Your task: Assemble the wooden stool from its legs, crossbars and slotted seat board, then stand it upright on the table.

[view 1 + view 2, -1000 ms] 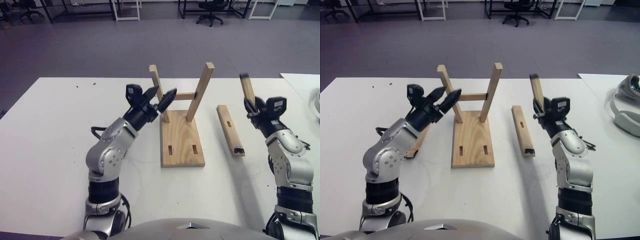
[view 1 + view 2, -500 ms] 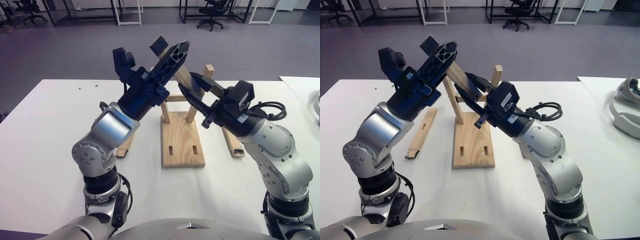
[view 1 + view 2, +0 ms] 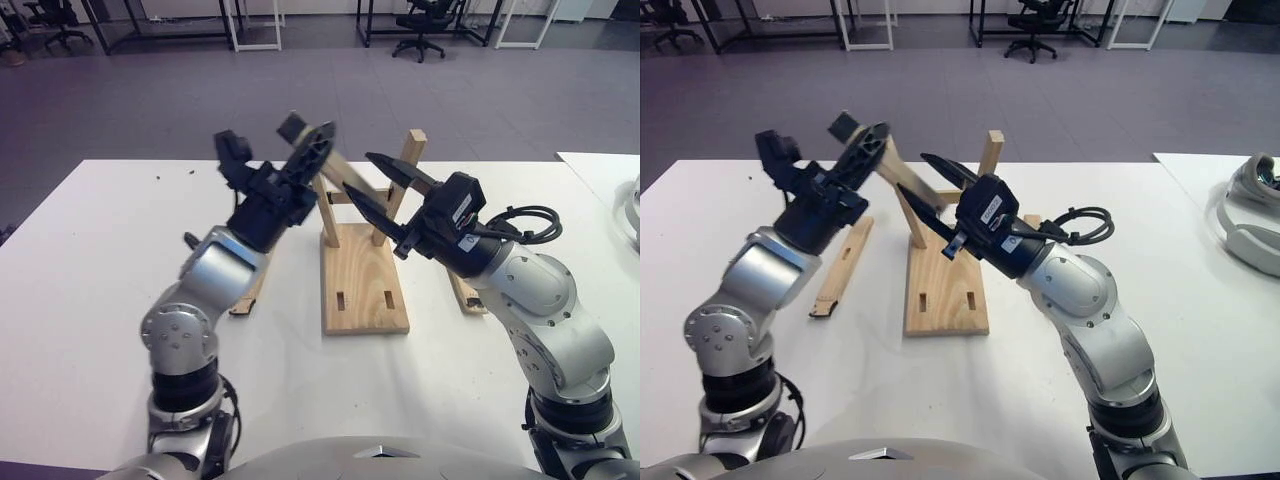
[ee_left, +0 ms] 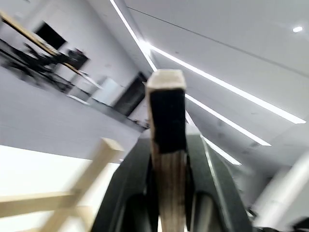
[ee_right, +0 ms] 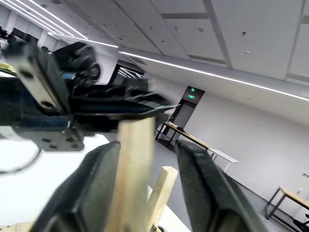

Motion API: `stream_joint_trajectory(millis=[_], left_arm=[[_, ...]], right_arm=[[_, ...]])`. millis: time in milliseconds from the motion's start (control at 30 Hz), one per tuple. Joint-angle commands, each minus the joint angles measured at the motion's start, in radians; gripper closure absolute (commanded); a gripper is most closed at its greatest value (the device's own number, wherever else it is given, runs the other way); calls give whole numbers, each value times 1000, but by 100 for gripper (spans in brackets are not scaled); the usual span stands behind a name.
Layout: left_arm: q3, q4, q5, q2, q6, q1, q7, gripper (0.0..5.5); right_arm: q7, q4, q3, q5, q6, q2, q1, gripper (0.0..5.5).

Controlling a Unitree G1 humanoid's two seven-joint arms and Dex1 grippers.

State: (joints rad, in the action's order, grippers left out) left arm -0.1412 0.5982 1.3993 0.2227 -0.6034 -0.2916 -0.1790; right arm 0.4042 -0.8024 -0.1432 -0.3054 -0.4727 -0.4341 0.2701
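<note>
I take this as a handover of the crossbar point(image 4: 168, 183): left claw point(image 3: 315, 150) clamped on it, right claw point(image 3: 357, 172) spread around it, should draw away next.

Bright, even light from ceiling strips point(image 4: 217, 81); soft, perhaps faint shadows on table point(image 3: 100, 280)

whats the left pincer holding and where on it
A wooden stool crossbar, clamped by the left pincer just below its dark-tipped end. The right pincer is open, its jaws either side of the crossbar's other end.
</note>
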Motion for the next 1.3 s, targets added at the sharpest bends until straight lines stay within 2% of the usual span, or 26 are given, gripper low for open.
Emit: stream_joint_trajectory(millis=[33, 233, 433, 567, 800, 900, 1067, 1167, 1300], left_arm=[[-90, -148, -294, 201, 45, 142, 151, 509], [-97, -534, -569, 148, 244, 97, 307, 510], [-117, -832, -651, 34, 371, 7, 443, 510], [-127, -880, -685, -3, 397, -19, 478, 510], [-119, -885, -803, -2, 422, 61, 484, 510], [-70, -905, -898, 16, 442, 90, 486, 510], [92, -1051, -1096, 38, 488, 226, 532, 510], [125, -1105, -1147, 47, 537, 311, 534, 510], [169, -1186, -1181, 42, 564, 305, 523, 510]], right_arm=[[-12, 53, 96, -2, 12, -9, -133, 288], [17, 351, 137, 71, 225, 3, -282, 288], [24, 477, 129, 101, 330, 38, -292, 288], [32, 499, 119, 114, 351, 48, -293, 288], [35, 496, 105, 125, 356, 57, -300, 288], [31, 495, 99, 131, 357, 59, -297, 288], [23, 485, 120, 145, 356, 41, -280, 288], [32, 478, 140, 156, 360, 20, -281, 288], [39, 480, 129, 172, 364, 17, -280, 288]])
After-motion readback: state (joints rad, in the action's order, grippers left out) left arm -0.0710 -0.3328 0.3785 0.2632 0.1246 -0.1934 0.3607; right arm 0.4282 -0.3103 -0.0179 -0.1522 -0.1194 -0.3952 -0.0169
